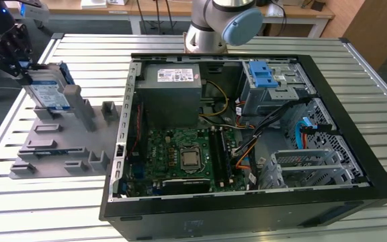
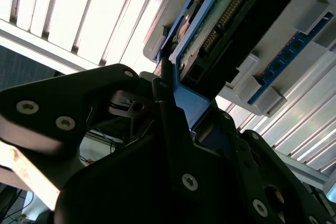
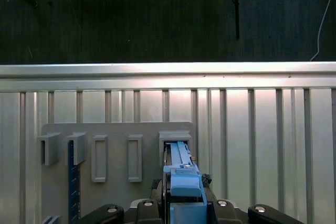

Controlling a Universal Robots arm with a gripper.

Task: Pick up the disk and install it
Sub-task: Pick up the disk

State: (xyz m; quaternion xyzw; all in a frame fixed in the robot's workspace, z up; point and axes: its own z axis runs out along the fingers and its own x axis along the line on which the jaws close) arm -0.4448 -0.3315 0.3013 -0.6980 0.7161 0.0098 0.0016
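Note:
The disk (image 1: 49, 89), a silver drive with a white-and-blue label in a blue carrier frame, stands on edge at the far end of the grey fixture plate (image 1: 59, 146), at the exterior view's left. My black gripper (image 1: 17, 63) is at its upper outer edge, shut on the carrier. In the first wrist view the blue carrier (image 3: 181, 179) runs from between my fingers into an upright slot (image 3: 175, 139) of the plate. The second wrist view shows the disk's green circuit-board side (image 2: 220, 19) and a finger (image 2: 165, 103) pressed against the blue frame.
An open black computer case (image 1: 355, 126) lies on the slatted metal table (image 1: 79, 50), with a grey power-supply box (image 1: 173, 96), a motherboard (image 1: 180, 156) and a drive bay with a blue latch (image 1: 264, 75). The arm's base (image 1: 220, 25) stands behind the case. Several upright holders rise from the plate.

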